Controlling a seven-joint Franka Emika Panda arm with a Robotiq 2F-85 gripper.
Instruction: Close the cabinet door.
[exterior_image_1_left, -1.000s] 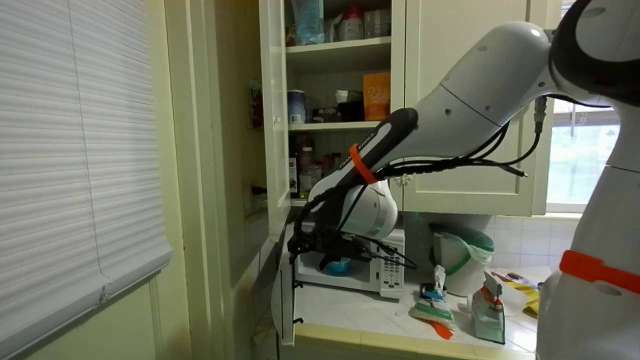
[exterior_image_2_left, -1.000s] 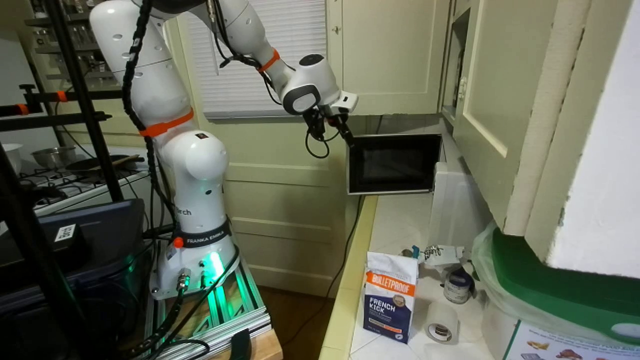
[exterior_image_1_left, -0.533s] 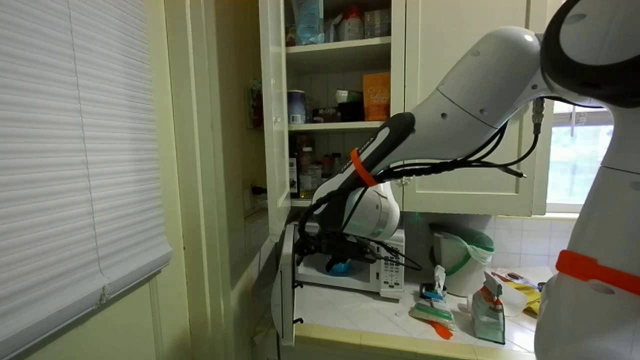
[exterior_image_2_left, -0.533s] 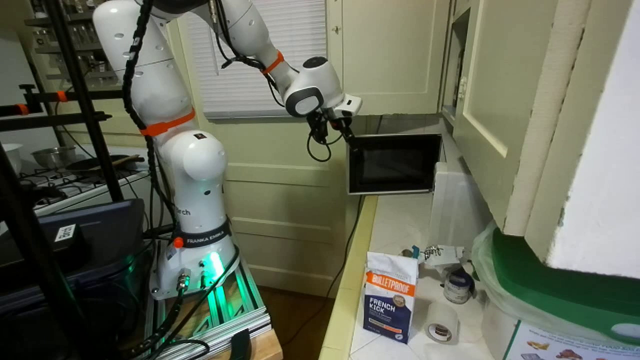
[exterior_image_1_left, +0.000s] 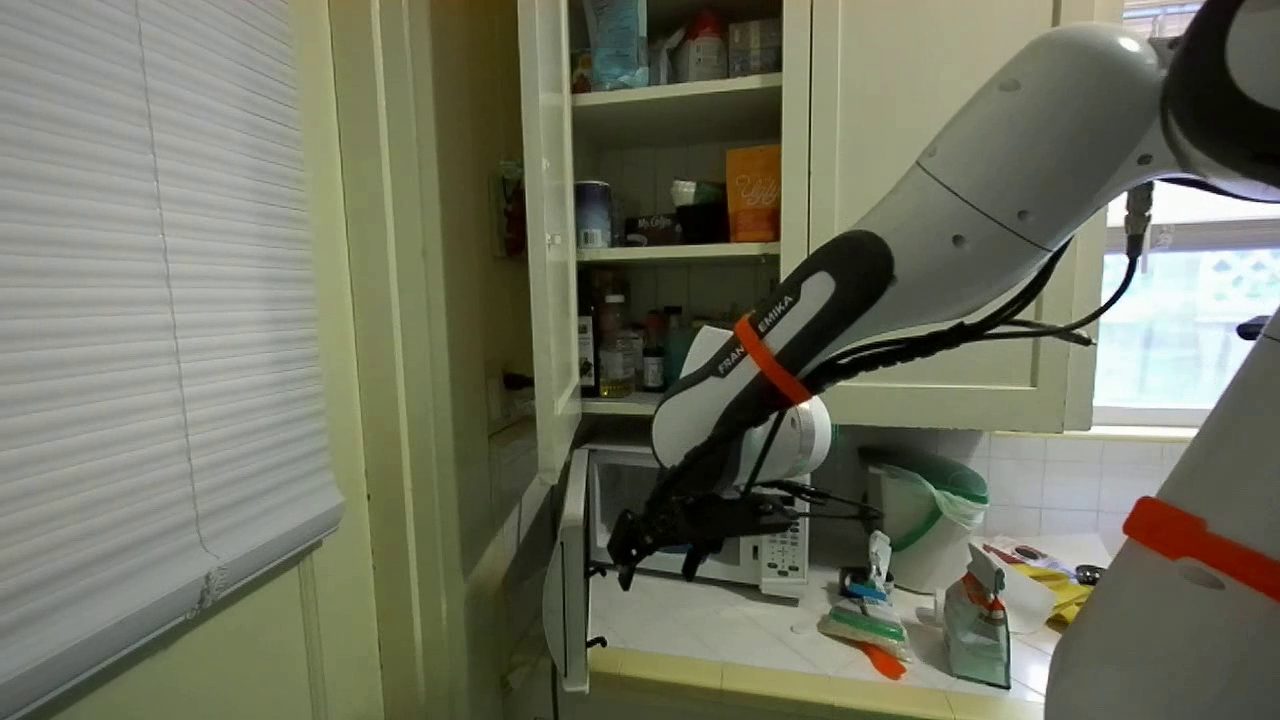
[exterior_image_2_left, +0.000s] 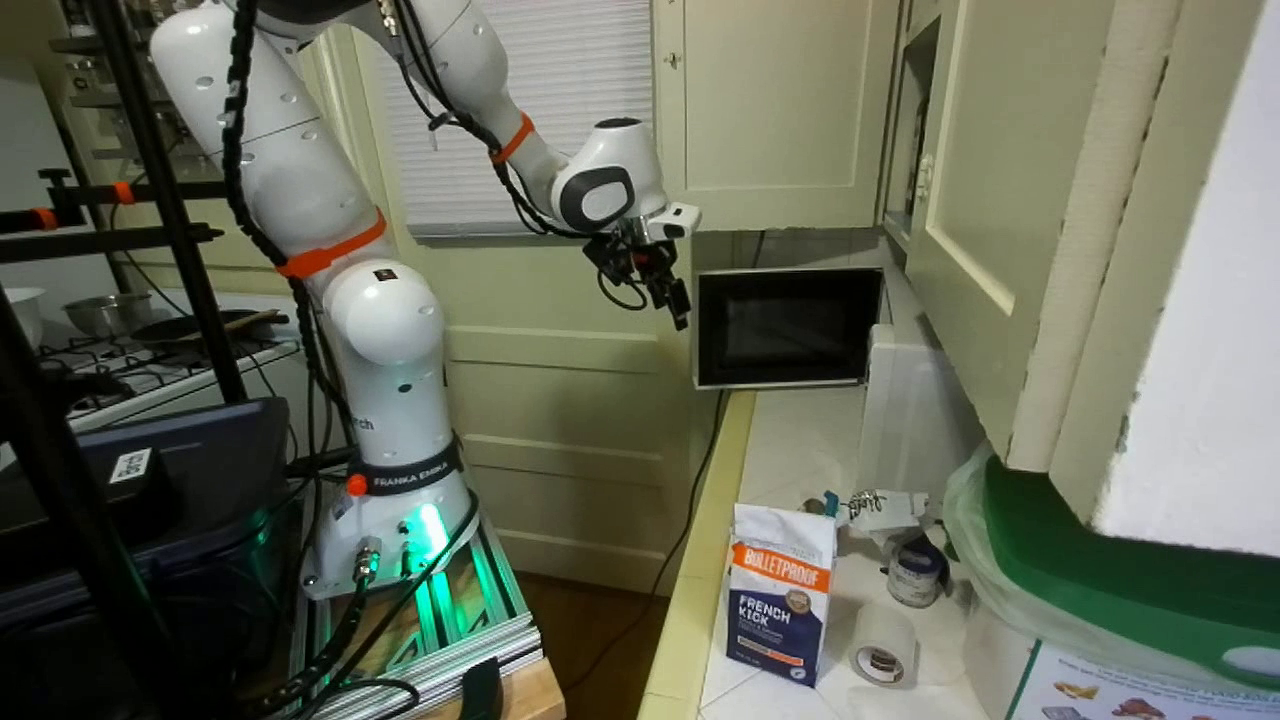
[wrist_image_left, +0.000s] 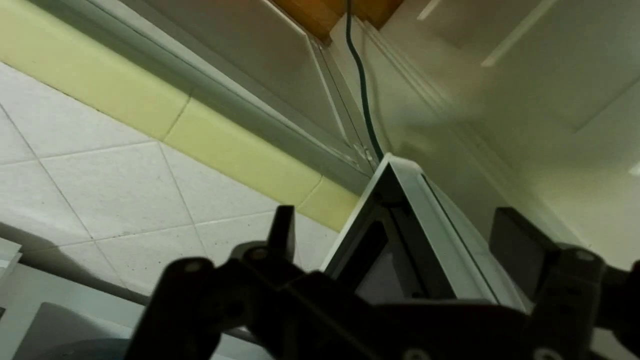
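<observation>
Presently, the gripper is found with its fingers spread wide, and nothing is gripped between them. In the wrist view, the space between is crossed only by what lies beyond: the open microwave door and part of the counter with its yellow front edge. In an exterior view, a narrow gap can be made out between the fingertips and the side edge of the microwave door, so the two are apart. The gripper is positioned near the counter's front edge, toward the front corner at the end where the microwave stands.

The cabinet door is recorded as open. It is swung outward above that same end of the counter, and the shelves are left exposed. In both exterior views, the fingertips are placed lower than its bottom edge. Farther along the counter, an upright bag marked BULLETPROOF is noted by the front edge, and a bin toward the back edge.

Against the frames of half a second ago, the gripper has been lowered and drawn away from the microwave door; its fingertips, then seen across that door's upper corner, are now seen clear of it. The arm has been shifted likewise, and more of the bottles on the lowest shelf is uncovered. The cabinet door and the microwave door are found in unchanged positions.
</observation>
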